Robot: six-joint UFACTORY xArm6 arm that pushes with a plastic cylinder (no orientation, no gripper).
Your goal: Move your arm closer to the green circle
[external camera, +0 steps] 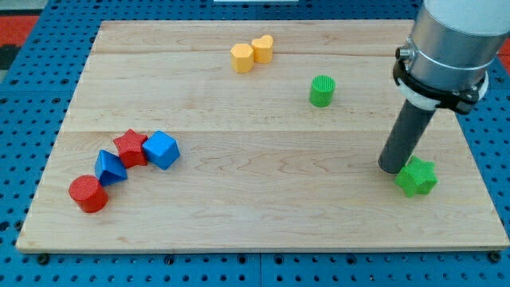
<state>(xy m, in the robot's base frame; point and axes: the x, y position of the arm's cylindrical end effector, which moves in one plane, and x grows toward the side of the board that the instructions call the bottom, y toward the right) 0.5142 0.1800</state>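
Observation:
The green circle point(322, 91) is a short green cylinder standing right of centre in the upper half of the wooden board point(263, 199). My tip point(390, 169) is at the lower right of the board, below and to the right of the green circle and well apart from it. The tip touches or nearly touches the left side of a green star block point(417, 177).
A yellow hexagon point(242, 57) and a yellow heart point(263, 48) sit together at the top centre. At the lower left lie a red star point(130, 147), a blue cube point(162, 149), a blue triangle point(109, 167) and a red cylinder point(88, 194).

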